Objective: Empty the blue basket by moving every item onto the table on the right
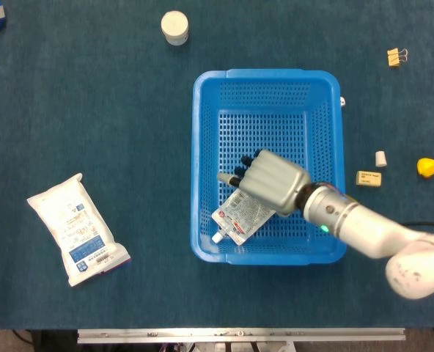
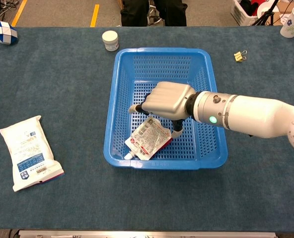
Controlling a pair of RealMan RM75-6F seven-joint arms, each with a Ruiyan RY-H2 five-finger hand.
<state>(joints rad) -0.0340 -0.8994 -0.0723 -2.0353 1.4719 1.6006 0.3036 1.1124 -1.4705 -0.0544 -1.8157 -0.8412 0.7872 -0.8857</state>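
basket (image 1: 207, 158): blue one, sitting mid-table
pouch (image 1: 240, 217): lying flat in the basket's near-left corner, spout pointing at the near wall
right hand (image 1: 270, 182): hovering palm-down inside the basket, right over the pouch's far end; fingers spread, not gripping anything as far as I can tell
left hand: not showing up anywhere
white bag (image 1: 75, 229): lying well left of the basket
eraser (image 1: 369, 177): sitting just right of the basket

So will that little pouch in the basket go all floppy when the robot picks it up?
Probably a bit. The pouch looks soft and flat, so it may sag from wherever the right hand grips it. Its shiny skin could be slippery. It has a small spout at one corner and looks light, lying flat in the blue basket.
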